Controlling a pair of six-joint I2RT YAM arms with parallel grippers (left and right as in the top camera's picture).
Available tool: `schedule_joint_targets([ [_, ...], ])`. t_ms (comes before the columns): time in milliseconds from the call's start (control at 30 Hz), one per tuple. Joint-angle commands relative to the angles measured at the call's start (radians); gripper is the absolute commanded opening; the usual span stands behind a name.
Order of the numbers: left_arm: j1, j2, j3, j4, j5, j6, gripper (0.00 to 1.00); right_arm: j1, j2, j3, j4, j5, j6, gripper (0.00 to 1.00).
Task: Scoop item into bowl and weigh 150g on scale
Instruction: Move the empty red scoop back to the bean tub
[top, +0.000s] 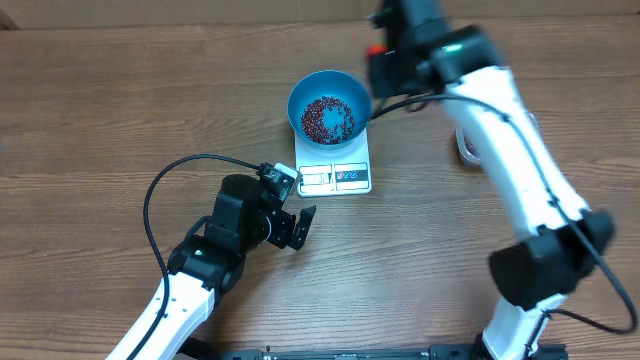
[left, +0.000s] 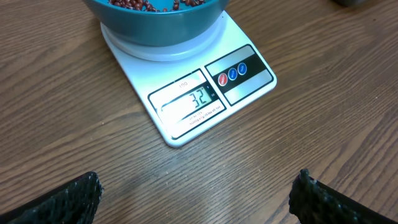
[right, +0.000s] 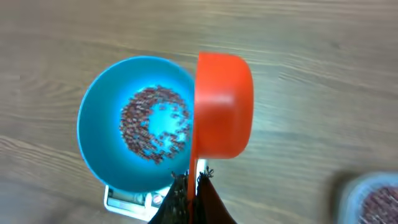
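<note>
The blue bowl (top: 329, 92) stands on the white scale (top: 335, 177) with a thin ring of dark red-brown beans (top: 328, 118) in its bottom. In the left wrist view the scale (left: 211, 87) shows 32 on its display, under the bowl (left: 161, 25). My left gripper (left: 196, 199) hovers low over the table just in front of the scale, its jaws wide open and empty. My right gripper (right: 193, 180) is shut on the handle of an orange scoop (right: 224, 106), whose cup is tipped on its side beside the bowl's (right: 99, 124) right rim, above the table.
A clear tub (right: 373, 199) holding more beans lies blurred at the right wrist view's lower right. In the overhead view it is mostly hidden behind my right arm (top: 510, 130). Bare wooden table (top: 100, 110) surrounds the scale.
</note>
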Motion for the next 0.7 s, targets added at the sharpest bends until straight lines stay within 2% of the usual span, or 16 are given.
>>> schedule_joint_targets([
  [0, -0.004, -0.002, 0.004, 0.001, 0.012, -0.009, 1.00, -0.113, -0.068, 0.032, -0.054, -0.145, -0.034, 0.04],
  [200, -0.004, -0.002, 0.004, 0.002, 0.012, -0.009, 1.00, -0.310, -0.074, 0.032, -0.247, -0.138, -0.171, 0.04],
  [333, -0.004, -0.002, 0.004, 0.002, 0.012, -0.009, 1.00, -0.411, -0.074, 0.027, -0.331, -0.041, -0.215, 0.04],
  [667, -0.004, -0.002, 0.004, 0.001, 0.012, -0.009, 1.00, -0.481, -0.074, -0.121, -0.303, 0.171, -0.270, 0.04],
])
